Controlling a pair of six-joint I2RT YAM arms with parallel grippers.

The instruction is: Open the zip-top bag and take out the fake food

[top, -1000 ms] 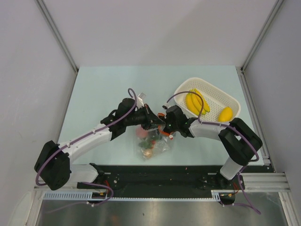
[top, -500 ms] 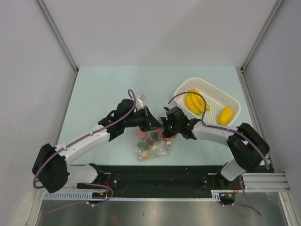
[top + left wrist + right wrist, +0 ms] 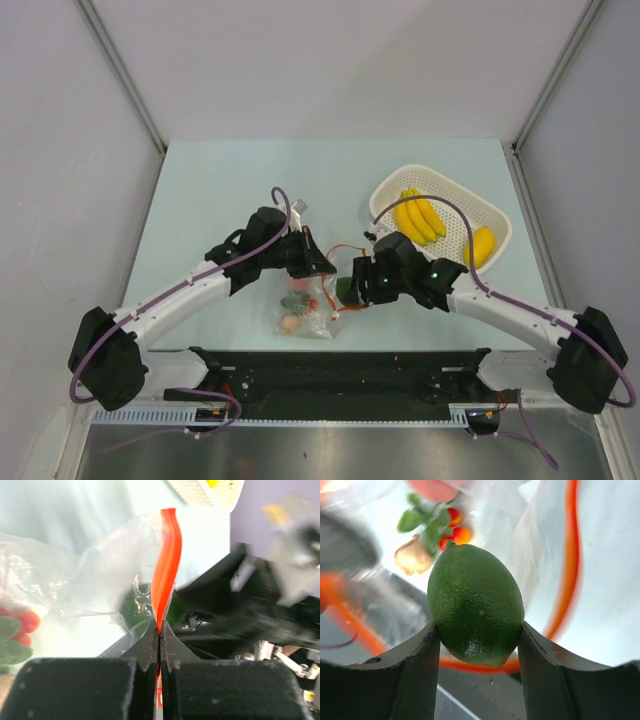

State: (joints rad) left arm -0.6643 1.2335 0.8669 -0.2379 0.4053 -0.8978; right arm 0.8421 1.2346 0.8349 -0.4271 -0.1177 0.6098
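The zip-top bag [image 3: 300, 312] lies crumpled at the table's near middle, its red zip strip [image 3: 167, 565] pulled up and its mouth open. My left gripper [image 3: 159, 630] is shut on that strip and shows in the top view [image 3: 320, 268] just above the bag. My right gripper [image 3: 477, 627] is shut on a dark green lime-like fruit [image 3: 475, 605], held in the bag's mouth in the top view [image 3: 348, 289]. Inside the bag I see small red pieces [image 3: 455, 527], green leaves and a tan garlic-like piece [image 3: 412, 557].
A white perforated basket [image 3: 455, 192] stands at the back right and holds a yellow banana bunch [image 3: 418, 218] and a yellow lemon [image 3: 480, 245]. A black rail [image 3: 340, 365] runs along the table's near edge.
My right gripper has drawn back to the right and toward the near edge with the green fruit in it. The bag has shifted slightly left. My left gripper still holds the strip.
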